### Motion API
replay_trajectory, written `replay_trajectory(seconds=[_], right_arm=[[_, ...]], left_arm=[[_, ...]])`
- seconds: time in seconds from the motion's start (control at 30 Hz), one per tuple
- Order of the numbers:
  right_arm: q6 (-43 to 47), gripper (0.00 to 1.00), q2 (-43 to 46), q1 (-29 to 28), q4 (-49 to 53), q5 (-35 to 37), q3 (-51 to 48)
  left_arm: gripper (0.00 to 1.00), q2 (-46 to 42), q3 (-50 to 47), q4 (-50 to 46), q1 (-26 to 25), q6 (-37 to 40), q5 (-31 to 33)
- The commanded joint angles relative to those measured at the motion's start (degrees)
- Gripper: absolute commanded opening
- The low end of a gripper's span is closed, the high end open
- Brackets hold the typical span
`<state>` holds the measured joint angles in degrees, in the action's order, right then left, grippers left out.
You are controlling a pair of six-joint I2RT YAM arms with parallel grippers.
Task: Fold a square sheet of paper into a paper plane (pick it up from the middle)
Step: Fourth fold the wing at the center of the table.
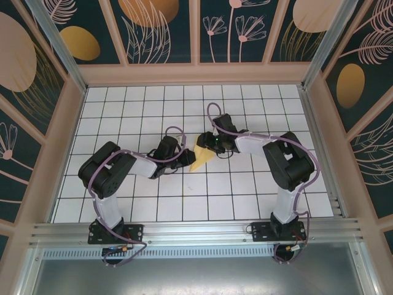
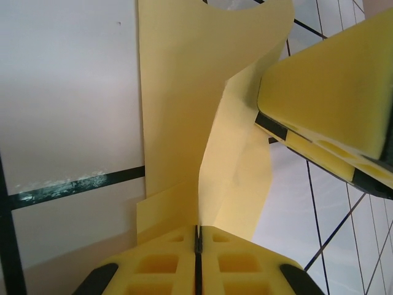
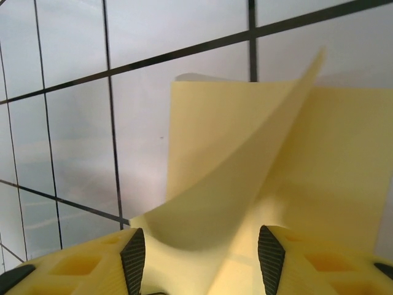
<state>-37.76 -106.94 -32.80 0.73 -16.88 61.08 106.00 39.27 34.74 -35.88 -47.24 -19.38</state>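
The yellow square sheet of paper (image 1: 201, 158) lies partly folded at the table's middle, as a pointed wedge between both grippers. My left gripper (image 1: 186, 160) comes at it from the left. In the left wrist view its jaws (image 2: 198, 228) are shut on an upright crease of the paper (image 2: 184, 92), whose flaps spread to either side. My right gripper (image 1: 213, 145) is at the sheet's upper right edge. Its jaws (image 3: 201, 253) stand open, and a curled flap of the paper (image 3: 245, 141) rises between the pads without being pinched. One of its fingers (image 2: 331, 86) looms at the right of the left wrist view.
The table (image 1: 245, 196) is white tile with a black grid. Wooden walls close it in on the left, right and far sides. An aluminium rail (image 1: 196, 230) carrying both arm bases runs along the near edge.
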Motion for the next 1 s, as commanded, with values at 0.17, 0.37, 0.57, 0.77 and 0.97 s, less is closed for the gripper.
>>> replay_trajectory(seconds=[0.17,0.37,0.57,0.77,0.97], right_arm=[[1.5,0.54,-2.6,-0.9,5.0,3.7,2.2],[1.9,0.54,-3.9,-1.3,4.8,3.1,2.2],[1.1,0.5,-6.0,-1.4,8.0,6.3,3.3],[-0.3,0.46,-7.4,-1.5,9.4,8.3,3.5],[-0.4,0.45,-7.9,-1.4,9.7,8.6,3.3]], left_arm=[[0.11,0.1,0.3,-0.6,0.3,0.4,-0.6],[0.11,0.1,0.4,-0.6,0.4,0.2,-0.4],[0.22,-2.3,0.4,-2.4,0.5,0.9,0.4],[0.44,-7.4,0.6,-9.0,0.9,4.4,2.5],[0.46,-11.6,1.2,-13.6,1.0,6.3,5.8]])
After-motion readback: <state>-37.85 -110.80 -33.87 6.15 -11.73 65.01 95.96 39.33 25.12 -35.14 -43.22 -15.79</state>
